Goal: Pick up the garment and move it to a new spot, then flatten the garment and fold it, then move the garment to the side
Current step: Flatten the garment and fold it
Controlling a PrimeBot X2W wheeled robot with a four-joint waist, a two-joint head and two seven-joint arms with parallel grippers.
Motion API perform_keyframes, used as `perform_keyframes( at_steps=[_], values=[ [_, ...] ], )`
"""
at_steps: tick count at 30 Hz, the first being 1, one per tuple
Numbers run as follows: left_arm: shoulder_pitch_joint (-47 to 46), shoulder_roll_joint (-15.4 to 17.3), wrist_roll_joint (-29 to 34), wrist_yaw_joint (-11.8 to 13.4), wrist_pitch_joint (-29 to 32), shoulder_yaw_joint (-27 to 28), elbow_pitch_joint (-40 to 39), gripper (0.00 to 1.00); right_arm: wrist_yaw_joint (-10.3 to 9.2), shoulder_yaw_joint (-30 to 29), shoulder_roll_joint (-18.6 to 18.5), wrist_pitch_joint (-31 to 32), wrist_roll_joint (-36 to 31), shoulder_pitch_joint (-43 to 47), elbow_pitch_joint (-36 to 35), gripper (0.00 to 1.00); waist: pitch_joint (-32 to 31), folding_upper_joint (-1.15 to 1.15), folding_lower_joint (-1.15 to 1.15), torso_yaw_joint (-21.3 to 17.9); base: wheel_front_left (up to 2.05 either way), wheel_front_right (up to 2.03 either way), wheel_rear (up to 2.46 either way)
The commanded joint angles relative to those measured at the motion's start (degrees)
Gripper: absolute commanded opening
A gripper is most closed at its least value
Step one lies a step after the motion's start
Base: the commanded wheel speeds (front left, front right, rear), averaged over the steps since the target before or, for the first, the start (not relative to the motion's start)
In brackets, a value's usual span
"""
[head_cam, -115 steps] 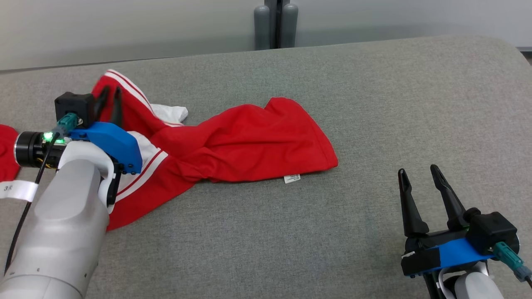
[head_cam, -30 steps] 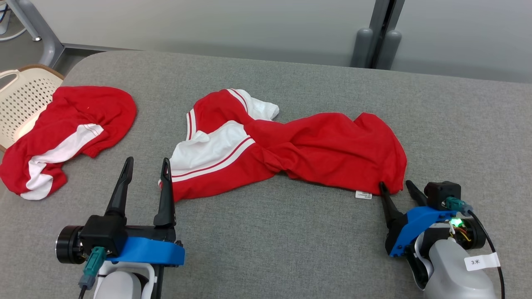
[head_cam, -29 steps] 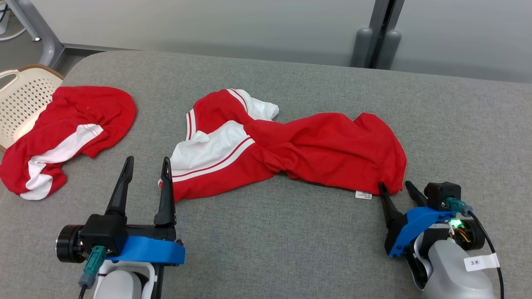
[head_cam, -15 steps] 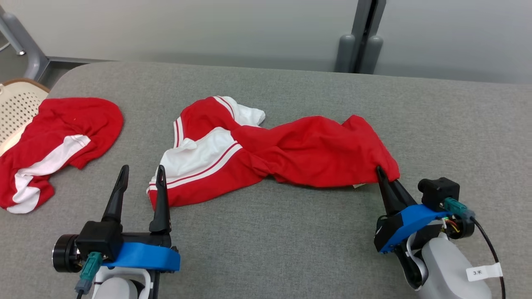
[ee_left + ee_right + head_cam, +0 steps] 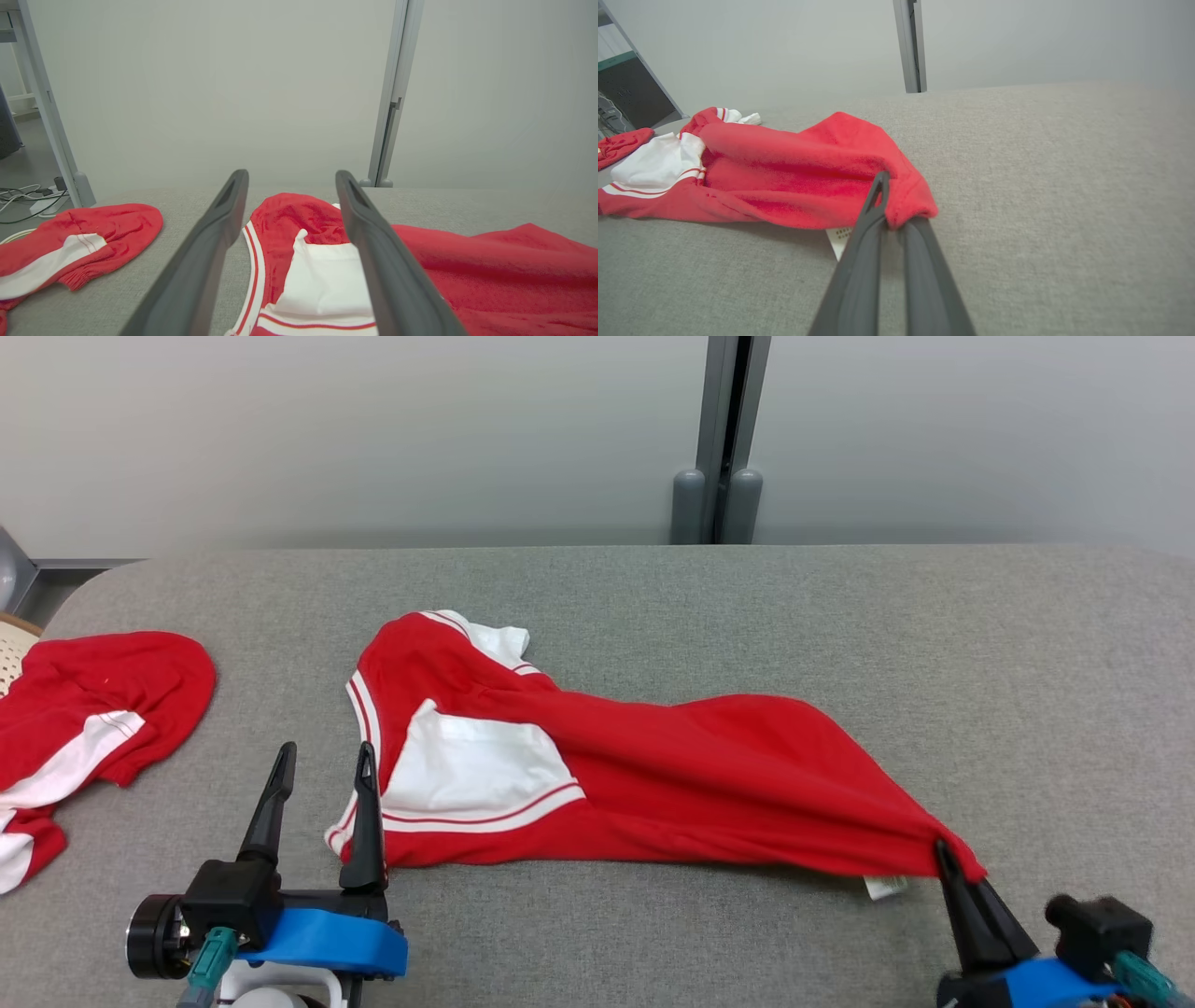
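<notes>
Both grippers are by the shirt (image 5: 672, 775) on our table (image 5: 840, 616): right gripper (image 5: 945, 859) clamped on its near right corner, left gripper (image 5: 327, 751) with jaws apart beside its near left corner.

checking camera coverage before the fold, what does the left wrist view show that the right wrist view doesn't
Left wrist view: the open left gripper, not touching anything, and cables on the floor.
Right wrist view: the right gripper shut on a red corner of the garment, with a white label beneath.
Both: the garment, a second garment, the grey table and the wall post.
</notes>
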Motion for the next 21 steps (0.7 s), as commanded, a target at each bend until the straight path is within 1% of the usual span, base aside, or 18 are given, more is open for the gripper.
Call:
perform_keyframes(
  at_steps=[1, 6, 10, 11, 12, 16, 21],
  values=[
    [0.4, 0.0, -0.2, -0.1, -0.1, 0.0, 0.1, 1.00, -0.01, -1.3, -0.4, 0.7, 0.4, 2.8, -1.2, 0.00, -0.4, 0.00, 0.01, -0.4, 0.00, 0.00, 0.00],
    [0.6, 0.0, -0.5, -0.3, -0.1, -0.5, 0.3, 1.00, -0.01, -7.2, -0.4, 3.0, -0.2, 12.0, -4.3, 0.00, -0.5, 0.00, 0.01, -0.4, 0.00, 0.00, 0.00],
    [0.8, 0.0, -0.3, -0.3, -0.1, -0.3, 0.4, 1.00, -0.01, -10.3, 0.7, 4.0, -0.6, 16.0, -6.0, 0.00, -0.6, 0.00, 0.01, -0.7, 0.00, 0.00, 0.00],
    [0.9, 0.0, -0.2, -0.4, -0.1, -0.2, 0.4, 1.00, -0.01, -10.8, 0.9, 3.9, -0.8, 16.3, -6.7, 0.46, -0.6, 0.00, 0.01, -0.8, 0.00, 0.00, 0.00],
    [1.1, 0.0, -0.2, -0.4, -0.1, 0.0, 0.5, 1.00, -0.01, -11.1, 1.3, 3.9, -1.0, 16.2, -7.0, 1.00, -0.7, 0.00, 0.01, -1.0, 0.00, 0.00, 0.00],
    [1.2, 0.0, 0.1, -0.5, -0.1, -0.1, 0.6, 1.00, -0.01, -11.9, 2.1, 2.8, -2.1, 14.1, -9.5, 1.00, -0.9, 0.00, 0.01, -1.3, 0.00, 0.00, 0.00],
    [0.2, 0.0, 0.3, -0.6, -0.1, -0.1, 0.8, 1.00, -0.01, -12.9, 2.1, 0.7, -5.9, 11.5, -14.1, 1.00, -0.7, 0.00, 0.01, -1.1, 0.00, 0.00, 0.00]
  ],
)
